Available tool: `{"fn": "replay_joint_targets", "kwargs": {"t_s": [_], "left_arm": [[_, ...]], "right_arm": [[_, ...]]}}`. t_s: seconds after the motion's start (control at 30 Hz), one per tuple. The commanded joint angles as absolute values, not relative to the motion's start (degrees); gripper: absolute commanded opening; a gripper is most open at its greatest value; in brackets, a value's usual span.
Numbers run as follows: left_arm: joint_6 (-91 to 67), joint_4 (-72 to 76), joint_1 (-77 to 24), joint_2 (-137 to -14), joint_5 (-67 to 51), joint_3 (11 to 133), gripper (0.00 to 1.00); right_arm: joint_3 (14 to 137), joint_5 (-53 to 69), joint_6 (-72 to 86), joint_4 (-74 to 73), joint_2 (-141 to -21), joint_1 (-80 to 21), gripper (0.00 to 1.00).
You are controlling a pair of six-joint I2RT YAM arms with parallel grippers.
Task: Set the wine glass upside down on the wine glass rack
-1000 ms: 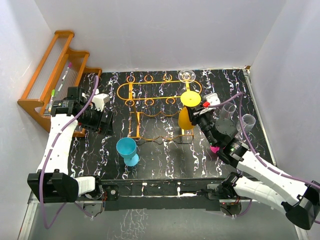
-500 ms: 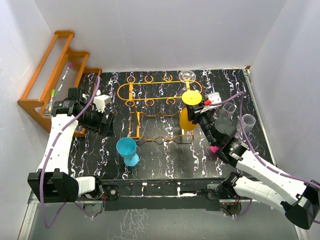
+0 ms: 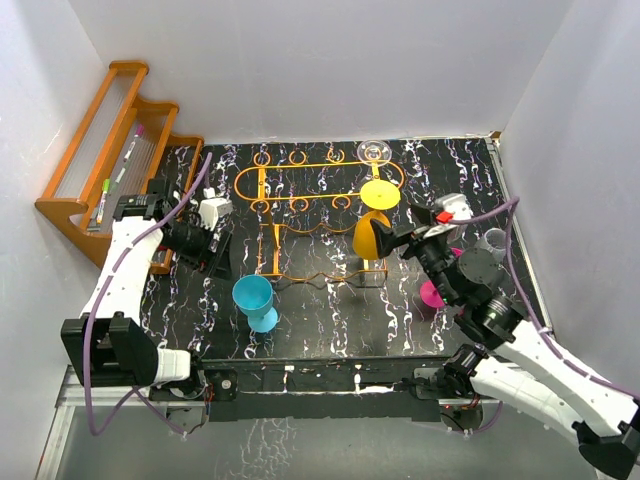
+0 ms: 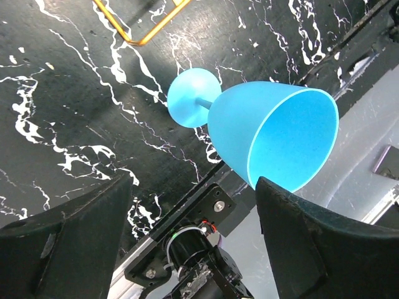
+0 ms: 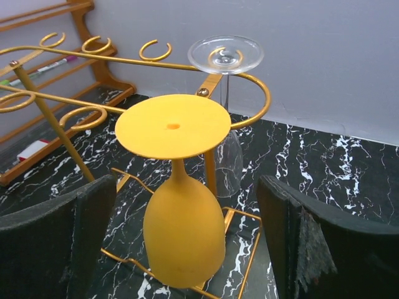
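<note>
your right claw [image 5: 187, 208] stands released, its two pads spread wide on either side of the yellow wine glass [image 5: 184, 240] with a gap on each side, so it grips nothing. that glass is upside down at the right end of the wine glass rack [image 5: 252, 87], with its round foot on top, close to the curved end of the top rail. it hangs by its foot from the top rail. just behind it, at the rack's far right corner, a clear wine glass [image 5: 225, 55] also stands inverted.

your left claw [image 4: 193, 212] is released too, hanging off the rack's left end with its pads wide apart and nothing between them. past its pads you see a blue wine glass [image 4: 274, 134], which stands upright on the black marbled bench [image 3: 330, 310] in front of the rack, apart from the wire. a stepped wooden shelf [image 3: 110, 140] sits further left of the rack, against the wall. to the rack's right, a pink thing [image 3: 432, 293] shows partly from under your right arm.
</note>
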State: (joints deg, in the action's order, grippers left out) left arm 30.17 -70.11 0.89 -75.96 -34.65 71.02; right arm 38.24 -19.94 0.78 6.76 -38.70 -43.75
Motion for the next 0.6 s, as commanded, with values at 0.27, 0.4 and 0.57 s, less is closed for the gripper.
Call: {"fn": "replay_joint_targets", "kwargs": {"t_s": [0.27, 0.4, 0.57], "left_arm": [[31.91, -71.81, -2.59, -78.13, -38.0, 71.07, 0.78], [31.55, -72.44, -3.94, -77.83, -37.34, 71.91, 0.78], [26.78, -67.82, -5.85, -77.26, -31.36, 69.37, 0.68]], "right_arm": [[60.69, -25.51, 3.98, -16.29, -29.73, -43.59, 0.98], [72.34, -25.85, 3.41, -22.69, -34.58, -43.6, 0.98], [75.2, -27.15, 5.69, -19.99, -36.29, -43.6, 0.98]]}}
